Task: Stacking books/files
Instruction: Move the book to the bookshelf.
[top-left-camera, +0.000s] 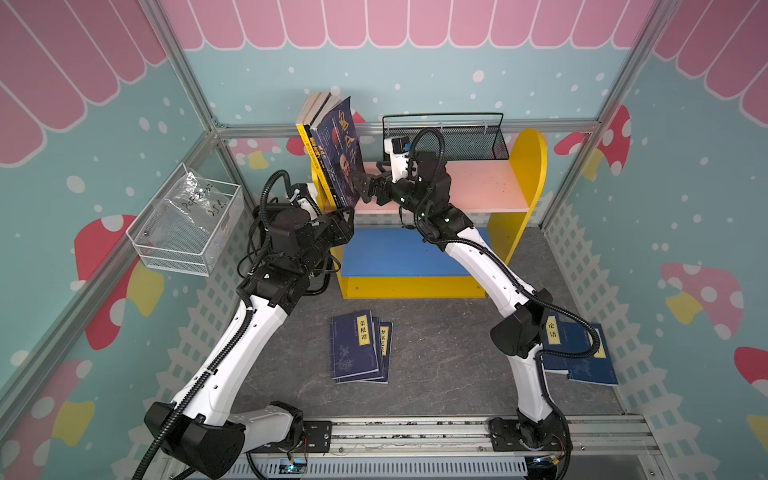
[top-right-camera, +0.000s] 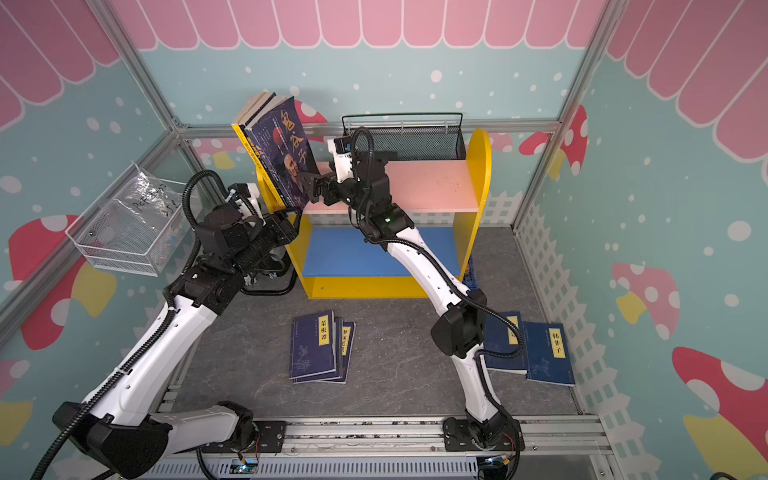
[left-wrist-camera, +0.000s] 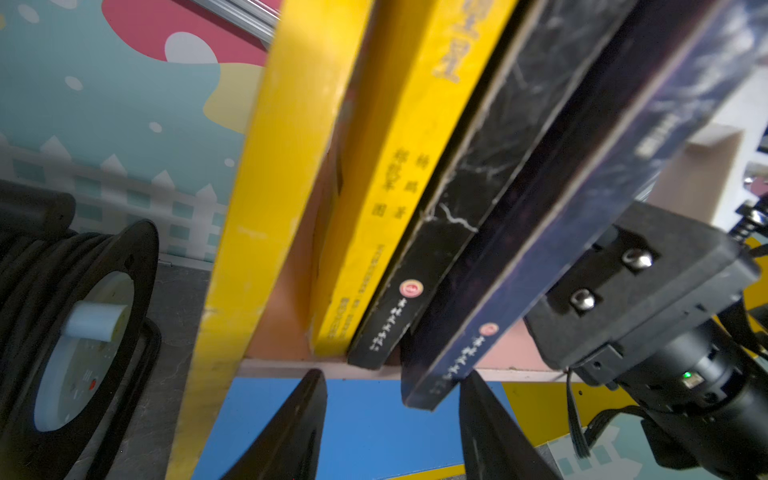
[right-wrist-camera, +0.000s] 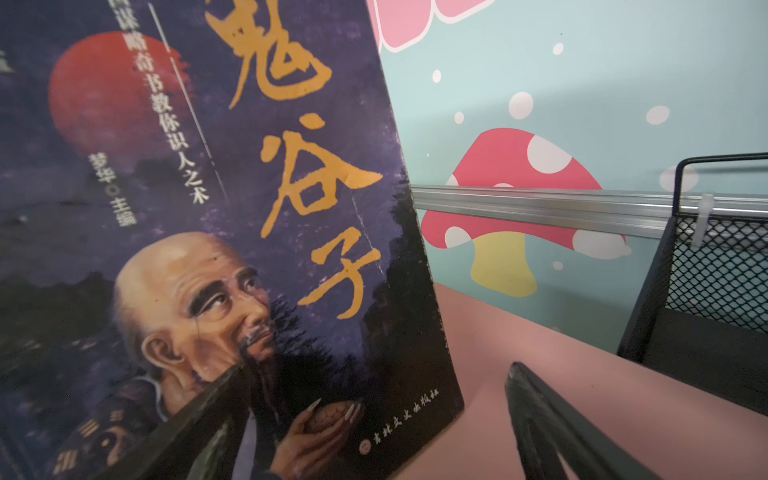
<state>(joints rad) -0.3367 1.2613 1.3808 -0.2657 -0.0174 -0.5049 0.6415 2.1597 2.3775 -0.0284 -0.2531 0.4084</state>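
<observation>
— Nearest us, what lies on the floor (top-left-camera: 436, 361)?

— Three overlapping navy books (top-left-camera: 357, 347) lie flat in the middle. A navy pair (top-right-camera: 548, 351) lies to the right, partly behind the right arm's elbow.

— And the containers?

— We see a white wire basket (top-left-camera: 174, 249) on the left wall, holding a crumpled clear plastic bag (top-left-camera: 195, 203). Further on, the yellow bookshelf (top-left-camera: 519, 187) carries three books at the left end of its pink shelf (top-left-camera: 478, 187). The yellow book (left-wrist-camera: 386, 187) is next to the side panel, then the black book (left-wrist-camera: 478, 166), with the purple book (right-wrist-camera: 124, 166) outermost. All three lean together.

— The grippers?

— The left gripper (left-wrist-camera: 392, 374) sits just below the pink shelf's front edge, over the blue shelf (top-left-camera: 395, 253). Its fingers are apart and pinch the books' lower ends. The right gripper (right-wrist-camera: 374, 370) is spread wide, one finger against the purple book's cover, the other free above the pink shelf.

— Farthest back?

— A black mesh basket (top-left-camera: 457, 143) stands at the rear of the pink shelf. We can't see what's inside.
</observation>
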